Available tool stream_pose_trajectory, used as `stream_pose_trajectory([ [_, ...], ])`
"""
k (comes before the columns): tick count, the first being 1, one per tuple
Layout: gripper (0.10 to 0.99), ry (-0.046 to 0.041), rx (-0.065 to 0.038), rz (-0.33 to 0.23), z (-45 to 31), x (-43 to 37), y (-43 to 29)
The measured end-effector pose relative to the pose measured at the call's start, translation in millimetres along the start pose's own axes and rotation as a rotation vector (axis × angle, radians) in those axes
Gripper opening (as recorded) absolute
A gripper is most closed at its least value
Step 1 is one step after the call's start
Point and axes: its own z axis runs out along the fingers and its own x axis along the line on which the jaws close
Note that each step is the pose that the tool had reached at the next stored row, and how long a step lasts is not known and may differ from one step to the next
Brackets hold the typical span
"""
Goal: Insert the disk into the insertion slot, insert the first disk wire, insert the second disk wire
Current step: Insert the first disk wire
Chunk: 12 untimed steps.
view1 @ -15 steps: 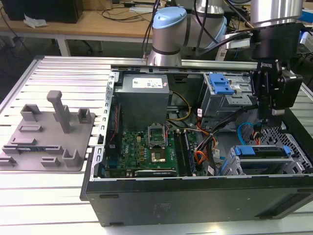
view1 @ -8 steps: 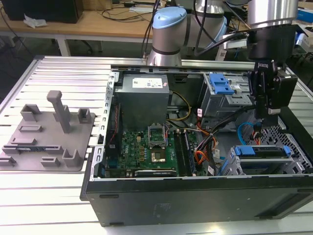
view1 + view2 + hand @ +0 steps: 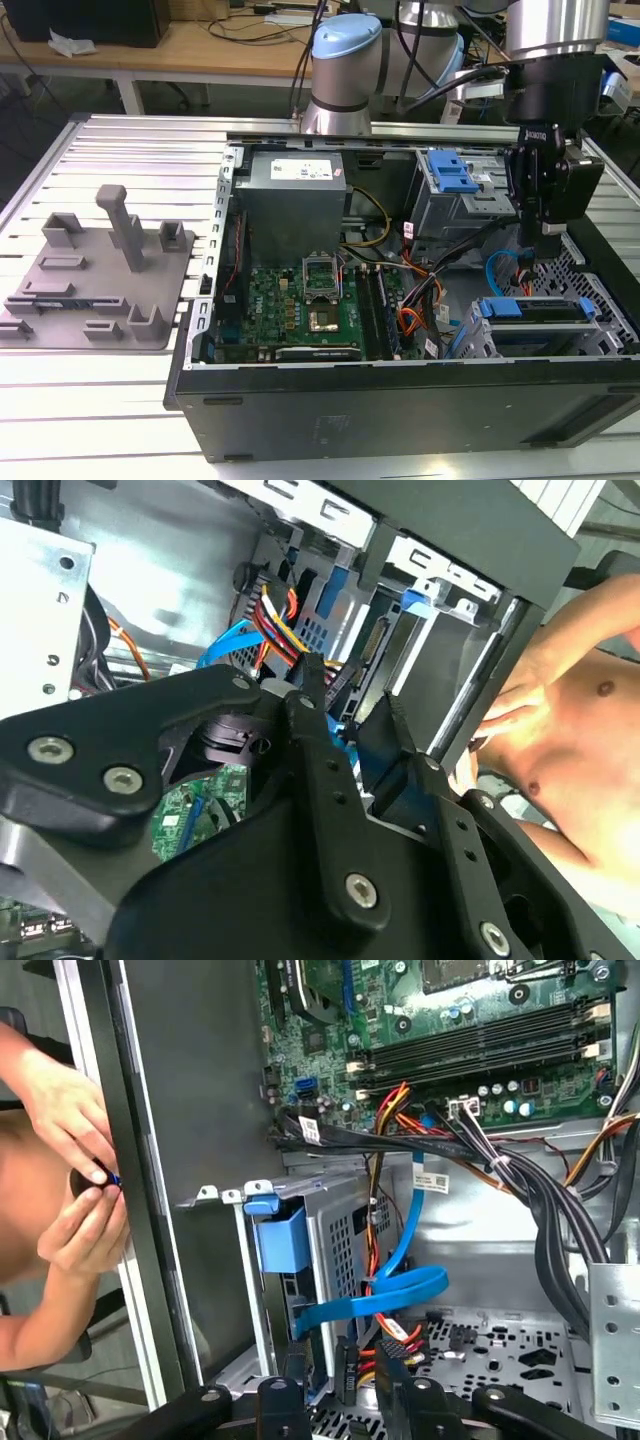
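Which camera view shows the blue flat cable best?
The first wrist view: the blue flat cable lies in plain sight as a long loop beside the drive cage. The second wrist view shows one short stretch among other wires; the exterior view shows a thin curved piece.

You see the disk (image 3: 535,308) only by its blue carrier edge; the rest lies inside the insertion slot (image 3: 472,342). In the first wrist view the picture's edge cuts off the hand (image 3: 343,1368), and what a person's hands (image 3: 70,1115) pinch is too small to tell.
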Motion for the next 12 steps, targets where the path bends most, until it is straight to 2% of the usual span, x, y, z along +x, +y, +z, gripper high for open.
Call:
stream_pose_trajectory([
  [2,0.400,0.0324,0.004,-0.004,-1.5,-3.0,-1.6],
  [3,0.400,0.0393,0.005,-0.005,-1.5,-4.0,-1.5],
  [10,0.388,0.0467,0.002,0.001,1.0,-6.4,-0.9],
  [12,0.247,0.0475,0.001,0.003,1.2,-6.6,-0.8],
])
